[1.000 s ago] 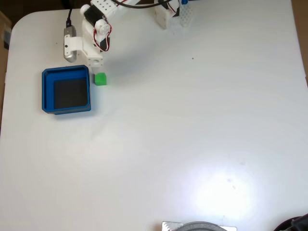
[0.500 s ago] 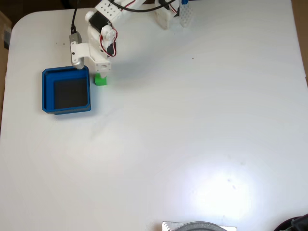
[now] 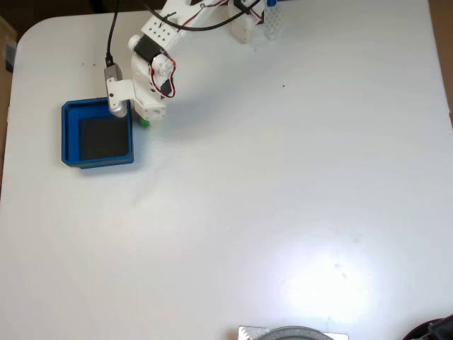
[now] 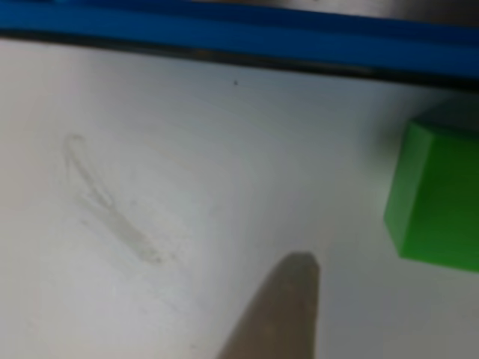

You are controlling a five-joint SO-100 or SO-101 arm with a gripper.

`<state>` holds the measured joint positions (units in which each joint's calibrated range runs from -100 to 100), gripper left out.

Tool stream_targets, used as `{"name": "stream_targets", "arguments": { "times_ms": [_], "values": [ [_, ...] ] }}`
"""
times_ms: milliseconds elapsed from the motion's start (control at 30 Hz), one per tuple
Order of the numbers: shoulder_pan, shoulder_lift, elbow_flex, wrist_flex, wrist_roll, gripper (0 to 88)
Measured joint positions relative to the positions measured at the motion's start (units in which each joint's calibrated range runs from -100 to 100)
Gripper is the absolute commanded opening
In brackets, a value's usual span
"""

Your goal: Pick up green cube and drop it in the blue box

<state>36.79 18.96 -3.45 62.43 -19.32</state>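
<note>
1. Cube first: the green cube [image 3: 144, 122] sits in the upper left of the fixed view, just beside the right wall of the blue box [image 3: 69, 134], mostly covered by the white arm head above it so that a green sliver shows.
2. In the other view the green cube [image 4: 436, 196] fills the right edge of the frame, resting flat on the table [image 4: 187, 164]; being a cube it has no long axis, and one vertical edge faces the camera with its faces plain, smooth and matte.
3. Behind it, across the top of that frame, runs the blue box [image 4: 247, 37] wall, a straight thick band.
4. The box is a square, shallow tray with clipped corners and a dark floor.
5. The gripper [image 3: 141, 117] hangs over the cube; whether its jaws are apart or together I cannot tell.
6. A blurred grey fingertip [image 4: 281, 314] rises from the lower edge, apart from the cube.
</note>
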Motion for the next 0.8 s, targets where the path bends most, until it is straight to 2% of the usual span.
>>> {"name": "stream_targets", "arguments": {
  "times_ms": [800],
  "values": [
    [1.8,3.2,0.4,0.0,0.0,30.4]
  ]
}}
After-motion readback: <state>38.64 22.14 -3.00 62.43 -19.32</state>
